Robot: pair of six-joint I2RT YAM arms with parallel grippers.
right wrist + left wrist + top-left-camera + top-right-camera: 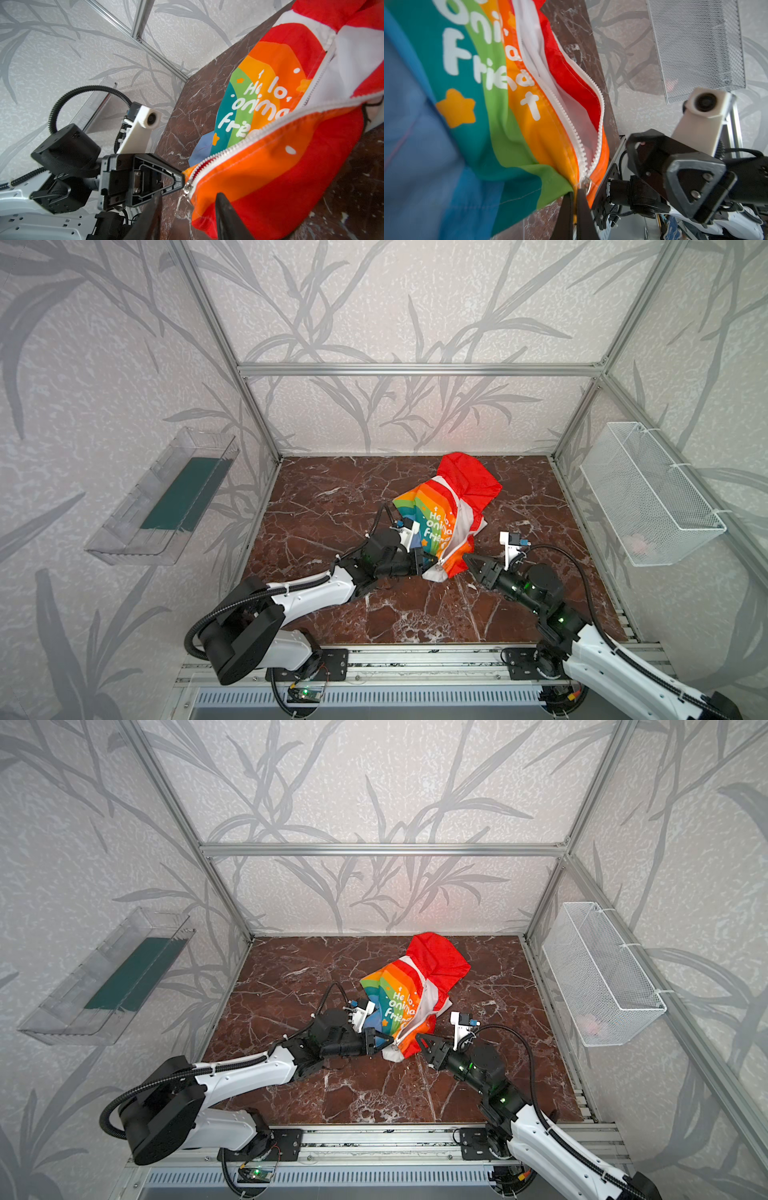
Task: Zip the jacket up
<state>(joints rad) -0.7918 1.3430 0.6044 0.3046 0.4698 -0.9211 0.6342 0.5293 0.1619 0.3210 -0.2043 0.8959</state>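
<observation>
The left gripper [574,195] is pinched shut on the near hem of the jacket [440,514], just beside the zipper slider [586,184]. The right gripper [471,562], jaws apart and empty, hovers just right of that hem. The jacket lies crumpled mid-table [324,506], hood [469,472] far. The slider sits at the bottom and the teeth [569,122] above it gape, so nearly all the zipping is left.

The jacket [259,99] front bears white lettering [452,52], partly creased; the right wrist view reads "He lo", "onima", "frie"; the left wrist view reads "Friend"; the remaining letters are unreadable.
</observation>
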